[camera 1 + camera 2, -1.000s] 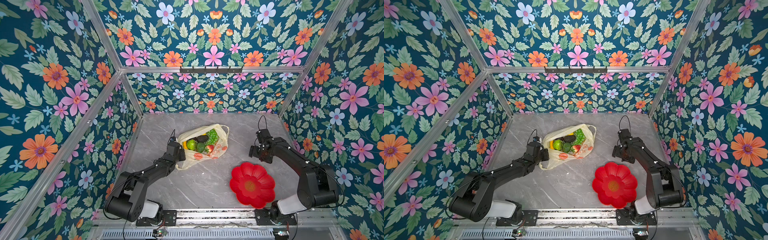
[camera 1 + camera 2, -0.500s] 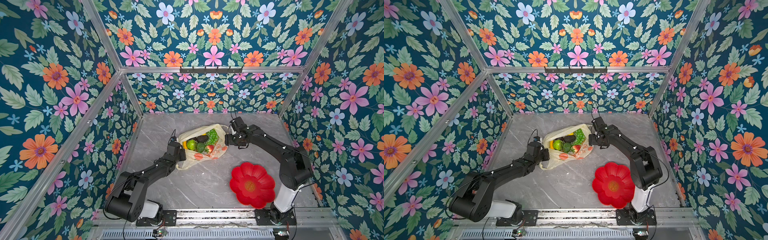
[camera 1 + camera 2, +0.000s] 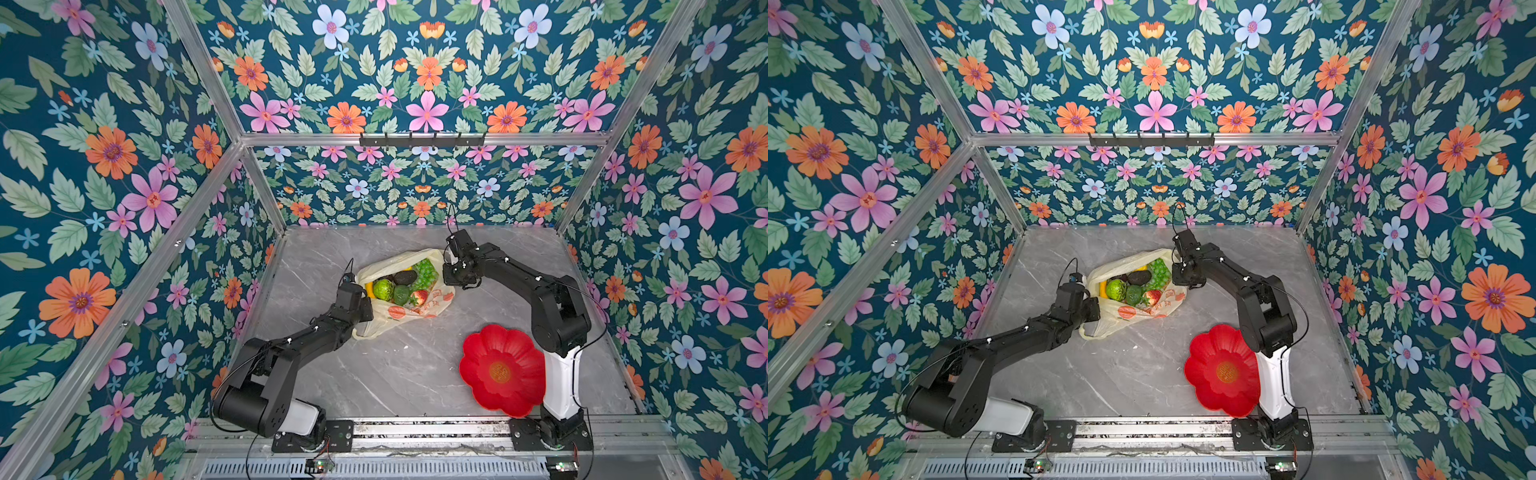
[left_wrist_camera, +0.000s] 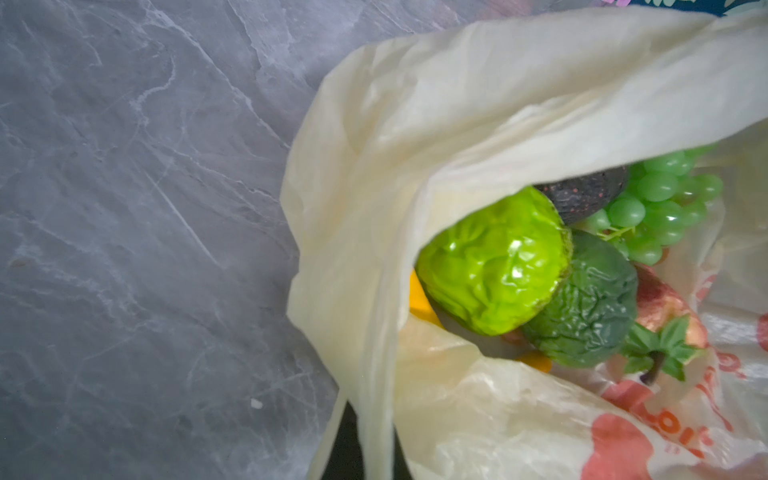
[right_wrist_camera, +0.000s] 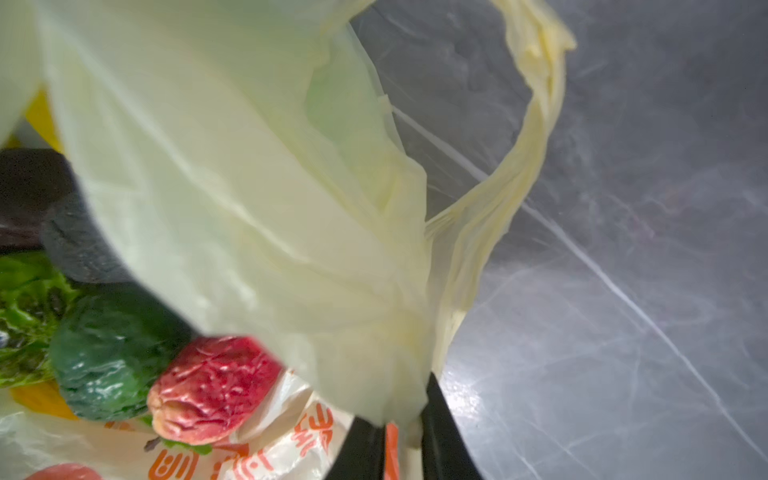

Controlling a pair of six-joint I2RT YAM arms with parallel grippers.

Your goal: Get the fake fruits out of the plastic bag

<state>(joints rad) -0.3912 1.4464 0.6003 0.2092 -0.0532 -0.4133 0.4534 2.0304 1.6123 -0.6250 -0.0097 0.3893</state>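
Two grippers now pinch the plastic bag, where a second ago only one did. In both top views the right gripper, which stood well off to the bag's right with its jaws wide, has swung in and closed on the bag's right rim. The left gripper stays clamped on the bag's left rim. The fake fruits all sit inside the open mouth, and the red dish lies empty, well apart from the bag on its near right.

From the left wrist, cream film runs down into the dark fingers, and the mouth gapes over a bright green bumpy fruit, grapes and a strawberry.

From the right wrist, the narrow jaws hold a gathered fold of film just beside the handle loop (the fold bunches tight between them).

With the bag held on both sides, I judge the mouth can now be spread or the bag tipped. No fruit is out yet.
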